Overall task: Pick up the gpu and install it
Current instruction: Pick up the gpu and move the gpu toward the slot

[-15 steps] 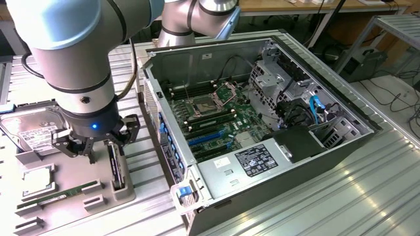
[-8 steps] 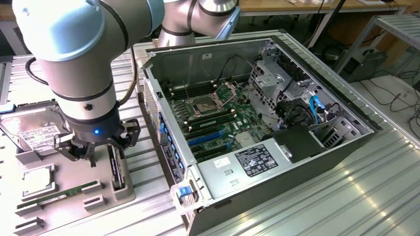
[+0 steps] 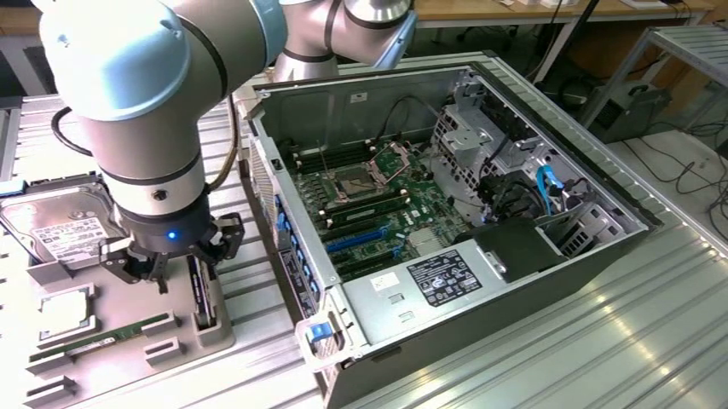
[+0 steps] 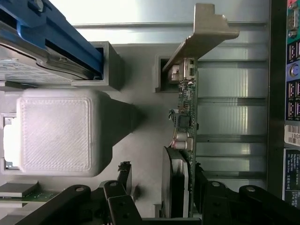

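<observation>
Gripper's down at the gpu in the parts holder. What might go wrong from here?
1. The gpu stands on edge in the gray holder; a lift off vertical might jam it in the slot.
2. The gripper is near the fan end, away from the silver bracket, so the card may tilt.
3. The open computer case wall stands close beside the holder; a swing might clip it.

Wrist view as I see it from my station: the gpu stands on edge in the grey holder tray, its silver bracket at the far end. The black fingers sit on either side of the card's near end (contact I cannot confirm). A blue-edged hard drive lies beside.
</observation>
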You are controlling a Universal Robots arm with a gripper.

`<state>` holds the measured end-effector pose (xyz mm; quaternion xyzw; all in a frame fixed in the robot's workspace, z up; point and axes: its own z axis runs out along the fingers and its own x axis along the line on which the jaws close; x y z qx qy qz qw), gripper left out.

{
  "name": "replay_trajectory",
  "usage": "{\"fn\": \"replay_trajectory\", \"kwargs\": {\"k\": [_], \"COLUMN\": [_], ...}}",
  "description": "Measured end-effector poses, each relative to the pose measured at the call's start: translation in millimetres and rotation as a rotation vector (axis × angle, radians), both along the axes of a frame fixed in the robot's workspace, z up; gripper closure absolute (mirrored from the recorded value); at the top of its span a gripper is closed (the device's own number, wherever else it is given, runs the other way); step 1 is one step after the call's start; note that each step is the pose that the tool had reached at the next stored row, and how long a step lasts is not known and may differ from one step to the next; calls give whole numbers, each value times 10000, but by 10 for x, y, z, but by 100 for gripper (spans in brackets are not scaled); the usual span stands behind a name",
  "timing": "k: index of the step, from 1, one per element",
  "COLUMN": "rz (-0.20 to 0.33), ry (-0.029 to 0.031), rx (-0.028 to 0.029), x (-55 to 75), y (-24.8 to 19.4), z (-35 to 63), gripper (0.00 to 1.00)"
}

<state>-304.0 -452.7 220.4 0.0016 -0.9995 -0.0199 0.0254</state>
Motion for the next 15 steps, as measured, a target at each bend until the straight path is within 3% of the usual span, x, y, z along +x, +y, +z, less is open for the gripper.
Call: {"fn": "replay_trajectory", "kwargs": {"k": [11, 12, 15], "rz": [-1, -1, -13], "ry": [19, -11, -306], "rx": [-44, -127, -493], "x": [45, 46, 44], "y": [14, 14, 14], "z": [-28, -27, -27], "gripper": [40, 40, 40]}}
